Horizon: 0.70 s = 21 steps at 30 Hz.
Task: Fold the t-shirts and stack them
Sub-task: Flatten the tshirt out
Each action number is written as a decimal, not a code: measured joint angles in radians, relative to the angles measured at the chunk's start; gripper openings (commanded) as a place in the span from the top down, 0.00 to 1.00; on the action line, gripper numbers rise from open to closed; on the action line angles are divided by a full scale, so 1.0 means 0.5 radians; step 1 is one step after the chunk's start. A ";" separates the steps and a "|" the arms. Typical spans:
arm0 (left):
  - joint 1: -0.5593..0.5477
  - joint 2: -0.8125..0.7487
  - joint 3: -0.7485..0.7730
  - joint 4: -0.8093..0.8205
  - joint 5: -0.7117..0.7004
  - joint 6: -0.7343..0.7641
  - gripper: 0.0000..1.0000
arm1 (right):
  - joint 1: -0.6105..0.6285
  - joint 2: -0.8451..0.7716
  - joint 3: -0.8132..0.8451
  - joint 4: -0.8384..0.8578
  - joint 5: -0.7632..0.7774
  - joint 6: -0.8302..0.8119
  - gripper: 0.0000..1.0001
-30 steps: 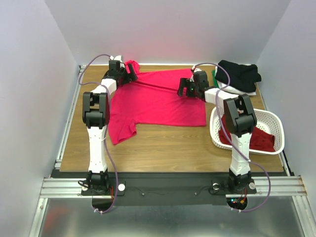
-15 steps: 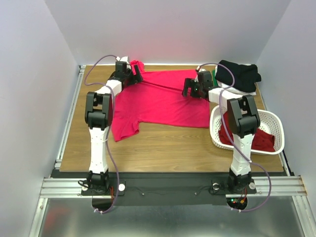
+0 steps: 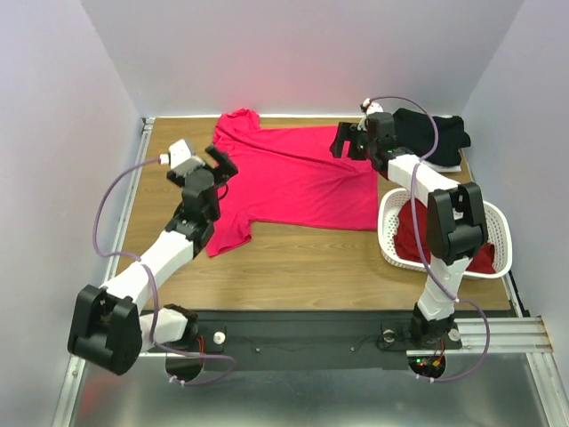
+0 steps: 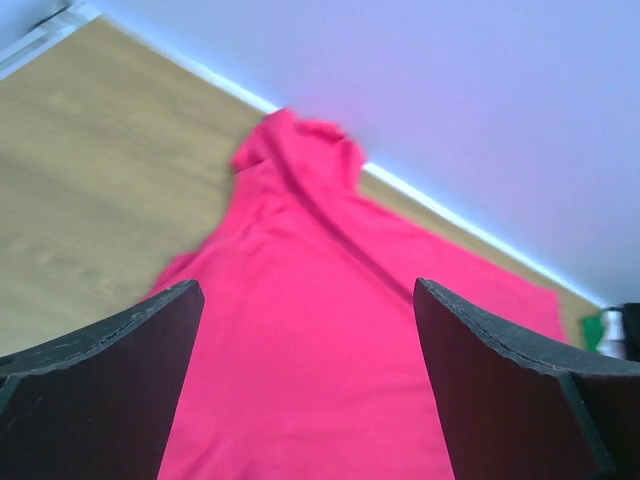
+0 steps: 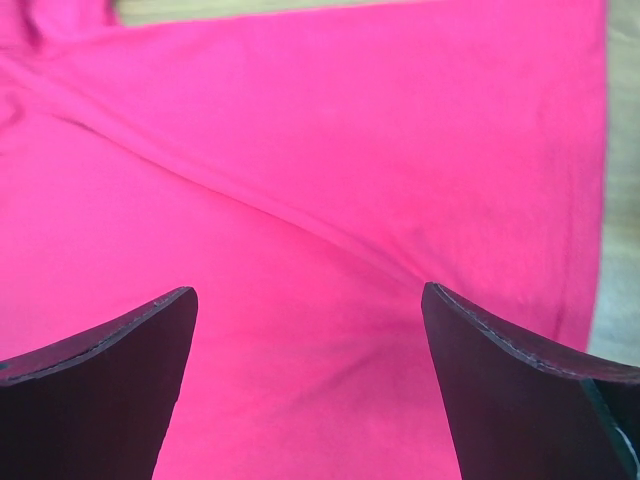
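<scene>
Lying crosswise, the shirt point(image 3: 293, 178) has sleeves by the left gripper point(image 3: 220, 168), hem by the right gripper point(image 3: 343, 142). Both jaws stand apart, apparently empty.

A wood-grain table point(image 3: 293, 258) fills the middle of a small booth. Behind the table rises a plain back wall point(image 3: 302, 53), pale grey-lavender, with a faint reddish tint low down near the table's far edge. A left wall point(image 3: 53, 178) of the same colour stands beside the table, and a right wall point(image 3: 533, 116) faces it across the table. A silver metal rail point(image 3: 140, 147) runs along the table's left edge. In front of the table lie a black strip point(image 3: 302, 329), slotted aluminium bars point(image 3: 507, 334) and a dull metal sheet point(image 3: 311, 396). The light is soft and even.
</scene>
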<state>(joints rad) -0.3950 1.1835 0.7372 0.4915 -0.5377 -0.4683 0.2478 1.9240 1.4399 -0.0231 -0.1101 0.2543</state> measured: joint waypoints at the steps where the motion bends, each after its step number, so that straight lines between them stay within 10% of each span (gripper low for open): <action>1: 0.008 -0.040 -0.069 0.008 -0.020 -0.014 0.03 | 0.000 -0.010 -0.007 0.027 -0.031 0.001 0.00; 21: -0.049 0.060 -0.187 -1.578 -0.174 -1.275 0.06 | -0.134 -0.275 -0.293 0.114 0.004 0.008 0.00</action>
<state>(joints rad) -0.4194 1.2133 0.6437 -0.2974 -0.6247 -1.1057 0.1810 1.7866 1.2934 0.0338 -0.1081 0.2581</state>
